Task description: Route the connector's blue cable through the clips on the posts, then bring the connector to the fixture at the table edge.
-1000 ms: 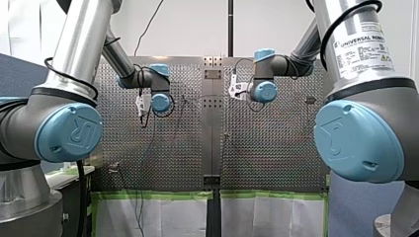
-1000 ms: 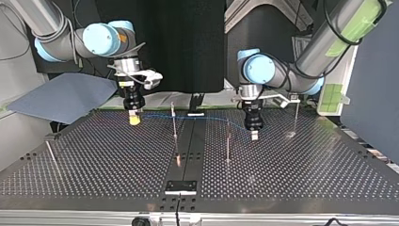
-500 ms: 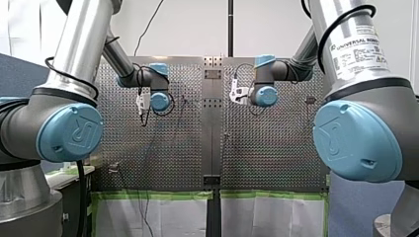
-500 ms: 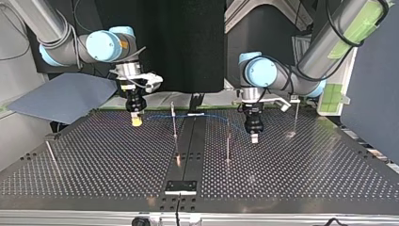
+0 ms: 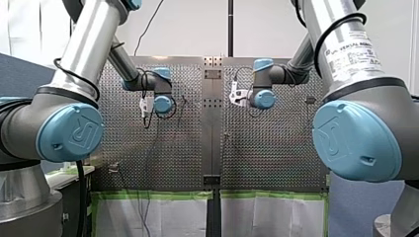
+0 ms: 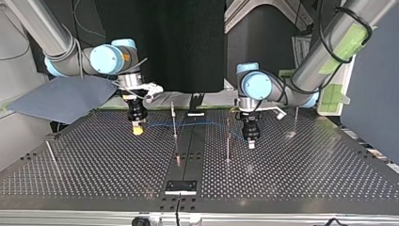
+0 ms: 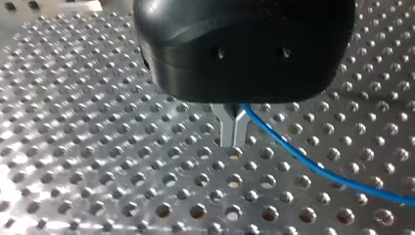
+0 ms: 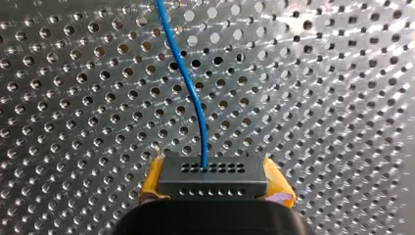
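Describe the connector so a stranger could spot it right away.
At the top view's left, my right claw hangs over the perforated table. The connector is the dark holed block between its yellow pads, the only thing the blue cable plugs into.

You've got the perforated table point(image 6: 291, 174) carrying thin posts point(image 6: 174, 123) and a dark fixture plate point(image 6: 180, 186) at the top view's near edge.

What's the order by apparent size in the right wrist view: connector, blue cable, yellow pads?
1. connector, broadest.
2. blue cable, long but thin.
3. yellow pads, mostly hidden beside the connector, so ranking them against the cable is unsure.
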